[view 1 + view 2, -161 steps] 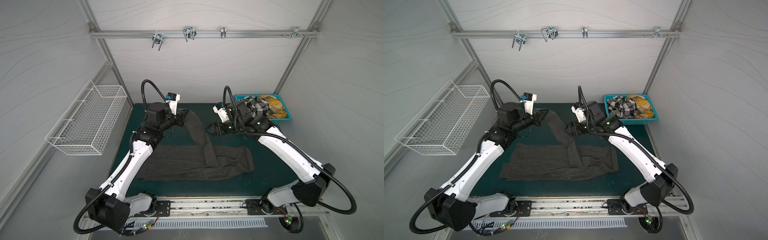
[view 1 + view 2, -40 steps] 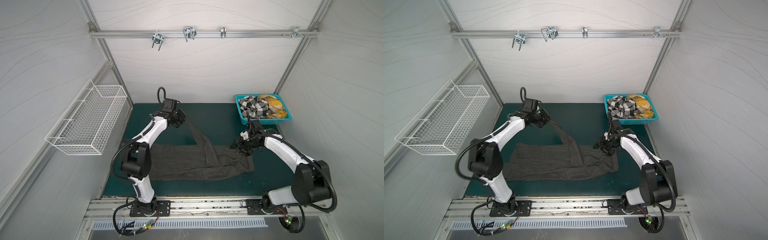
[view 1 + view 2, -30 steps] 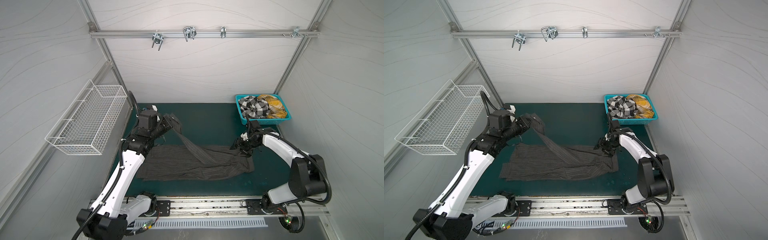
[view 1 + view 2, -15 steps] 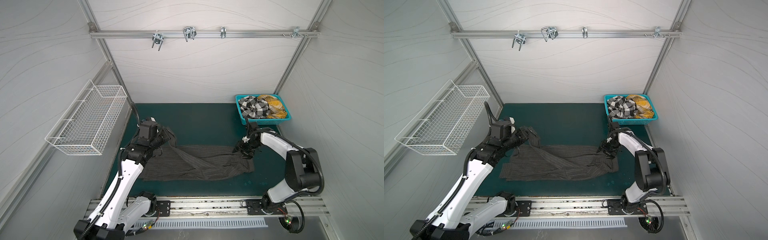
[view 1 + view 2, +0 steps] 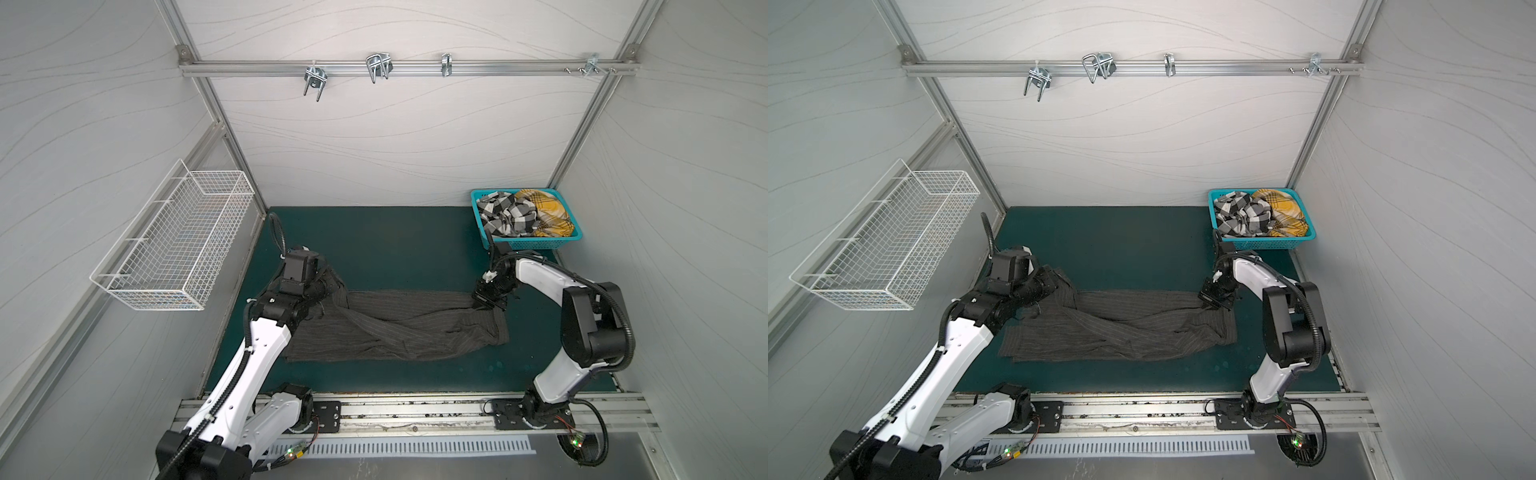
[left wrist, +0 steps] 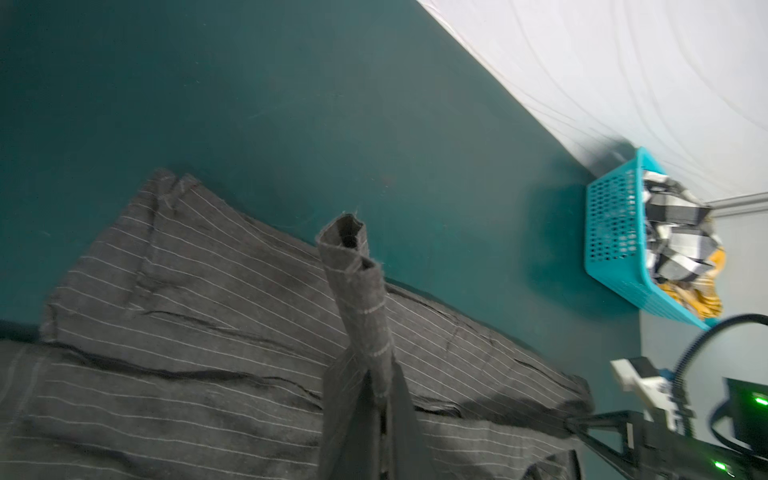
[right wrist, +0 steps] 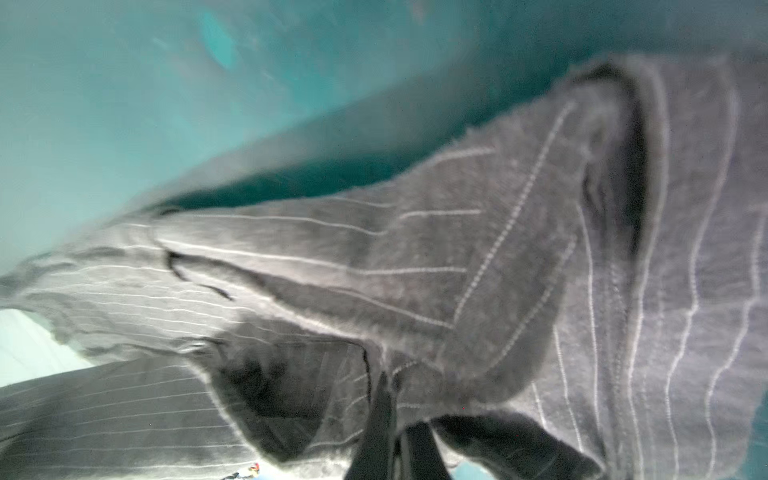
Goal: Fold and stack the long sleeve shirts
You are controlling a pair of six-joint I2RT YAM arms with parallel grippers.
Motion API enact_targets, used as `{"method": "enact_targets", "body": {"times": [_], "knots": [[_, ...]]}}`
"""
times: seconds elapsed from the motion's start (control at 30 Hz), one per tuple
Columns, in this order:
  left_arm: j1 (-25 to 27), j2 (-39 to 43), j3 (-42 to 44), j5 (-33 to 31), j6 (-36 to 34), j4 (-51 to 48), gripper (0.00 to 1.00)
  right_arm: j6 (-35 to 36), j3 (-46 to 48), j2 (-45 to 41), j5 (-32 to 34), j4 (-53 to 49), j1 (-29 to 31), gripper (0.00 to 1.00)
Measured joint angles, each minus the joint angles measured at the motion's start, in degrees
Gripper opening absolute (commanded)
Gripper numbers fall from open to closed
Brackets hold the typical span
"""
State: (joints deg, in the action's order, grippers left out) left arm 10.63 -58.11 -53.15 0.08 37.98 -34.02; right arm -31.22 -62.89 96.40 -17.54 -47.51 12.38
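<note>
White-panelled booth, dark green counter (image 5: 395,245): both grippers clamped on the charcoal pinstripe shirt (image 5: 399,332).
Shirt lies lengthwise across the counter's middle, rumpled, one sleeve running diagonally over the body. Left gripper (image 5: 328,286) sits at the shirt's left end, jaws closed tight on the sleeve; in the left wrist view the cuff end sticks out past them. Right gripper (image 5: 486,304) is at the shirt's back right corner, jaws closed, pinching a fold of cloth off the counter. Teal basket (image 5: 536,243) in the counter's back right corner holds the black-and-white checked shirt (image 5: 505,216) and the mustard plaid shirt (image 5: 548,212), both bundled. White wire basket (image 5: 174,245) hangs on the left wall.
</note>
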Motion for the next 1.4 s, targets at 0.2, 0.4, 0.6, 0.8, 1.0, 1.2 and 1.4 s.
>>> {"method": "enact_targets", "body": {"times": [0.2,0.4,0.6,0.8,1.0,1.2,1.4], "knots": [[-2.9,-3.2,-4.1,-2.1,-2.7,5.7,0.00,0.7,-1.7,0.1,0.2,-0.1,-0.4,0.00],[-6.4,1.8,12.5,-7.2,-2.4,11.4,0.00,0.8,0.0,1.3,0.0,0.5,-0.8,0.00],[-10.8,-1.6,24.0,-8.7,2.3,9.9,0.00,0.7,0.1,4.7,-0.1,1.1,-0.8,0.00],[-12.0,-2.0,23.7,-10.6,4.8,12.2,0.00,0.5,-0.7,5.5,-0.8,1.7,-0.8,0.00],[-12.5,-3.9,19.3,-6.6,5.6,14.1,0.00,0.1,-2.3,5.8,-1.2,1.9,-0.8,0.00],[-12.5,-3.5,12.9,-5.5,5.9,19.1,0.00,0.1,-3.1,5.8,-1.4,2.0,-1.1,0.00],[-12.8,-4.2,21.1,-8.1,8.6,20.3,0.44,-0.3,-2.2,5.8,-2.5,2.5,-1.1,0.22]]}}
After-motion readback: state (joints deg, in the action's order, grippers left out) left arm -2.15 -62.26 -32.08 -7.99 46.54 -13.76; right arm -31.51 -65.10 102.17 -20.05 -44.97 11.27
